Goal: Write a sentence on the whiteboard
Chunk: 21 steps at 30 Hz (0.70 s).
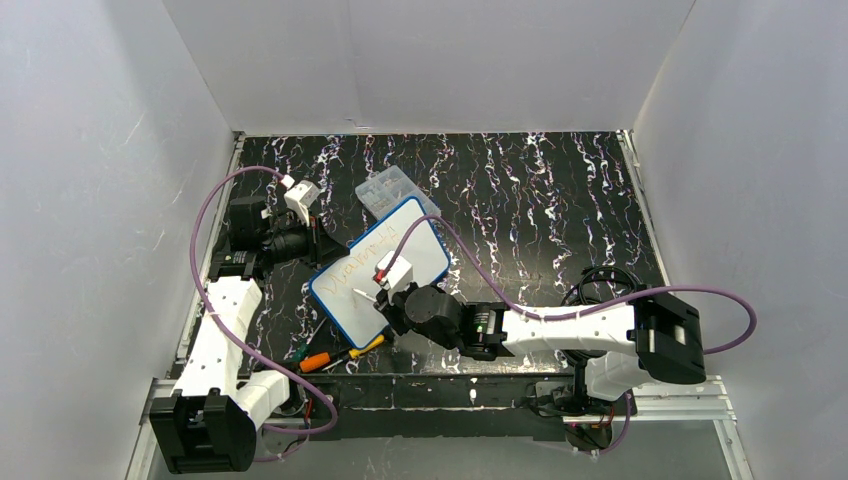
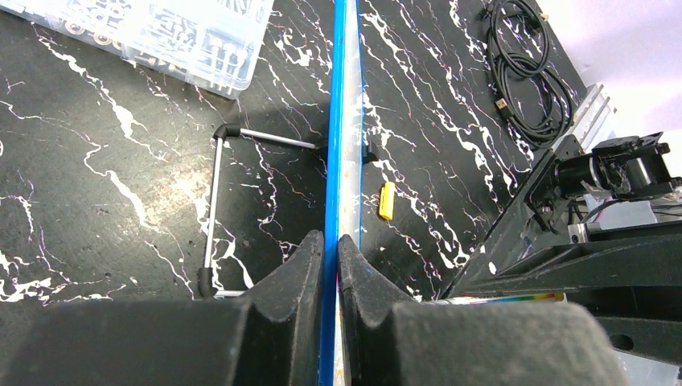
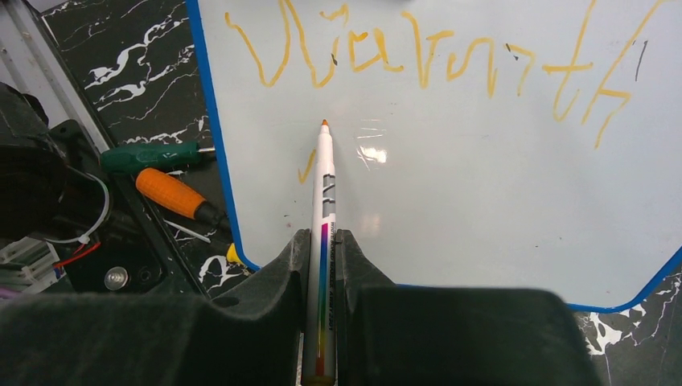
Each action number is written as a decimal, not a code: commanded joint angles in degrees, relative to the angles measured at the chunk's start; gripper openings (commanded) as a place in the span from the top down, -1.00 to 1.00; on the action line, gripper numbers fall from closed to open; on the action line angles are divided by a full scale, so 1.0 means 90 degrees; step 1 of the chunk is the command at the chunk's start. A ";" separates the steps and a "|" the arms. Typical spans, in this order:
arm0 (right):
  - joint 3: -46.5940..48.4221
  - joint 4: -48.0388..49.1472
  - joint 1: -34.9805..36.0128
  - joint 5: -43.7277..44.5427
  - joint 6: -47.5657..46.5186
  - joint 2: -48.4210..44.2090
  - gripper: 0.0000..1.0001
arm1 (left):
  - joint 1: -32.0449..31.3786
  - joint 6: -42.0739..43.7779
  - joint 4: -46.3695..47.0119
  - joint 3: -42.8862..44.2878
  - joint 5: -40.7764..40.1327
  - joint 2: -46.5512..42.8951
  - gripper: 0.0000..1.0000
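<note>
The whiteboard (image 1: 400,250), white with a blue rim, stands tilted on a wire stand (image 2: 215,211) mid-table. My left gripper (image 1: 318,247) is shut on its left edge, seen edge-on in the left wrist view (image 2: 342,121), jaws (image 2: 330,245) pinching the rim. My right gripper (image 1: 385,298) is shut on a white marker (image 3: 323,193) with an orange tip. The tip sits at the board (image 3: 450,193) below the sentence (image 3: 418,60), one line of orange lettering. A short orange stroke (image 3: 306,166) lies left of the marker.
A clear compartment box (image 1: 392,190) lies behind the board. A green-handled (image 3: 149,155) and an orange-handled screwdriver (image 3: 173,195) lie by the board's near corner. A yellow cap (image 2: 387,200) lies under the board. Black coiled cable (image 1: 600,282) is at right.
</note>
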 commanded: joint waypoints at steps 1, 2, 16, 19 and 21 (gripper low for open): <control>0.0140 0.0263 0.0032 0.0005 -0.0037 0.0034 0.97 | -0.0046 0.0070 -0.0144 -0.0066 0.0224 -0.0102 1.00; 0.0156 0.0239 0.0032 0.0000 -0.0038 0.0074 0.97 | -0.0047 0.0072 -0.0142 -0.0068 0.0223 -0.0108 1.00; -0.0068 0.0337 0.0058 0.0018 0.0037 -0.0202 0.97 | -0.0045 0.0100 -0.0163 -0.0057 0.0196 -0.0136 1.00; -0.0179 0.0194 0.0071 0.0157 0.0136 -0.0329 0.97 | -0.0049 0.0117 -0.0171 -0.0056 0.0179 -0.0141 1.00; -0.0205 0.0109 0.0071 0.0171 0.0188 -0.0300 0.97 | -0.0047 0.0113 -0.0175 -0.0061 0.0180 -0.0141 1.00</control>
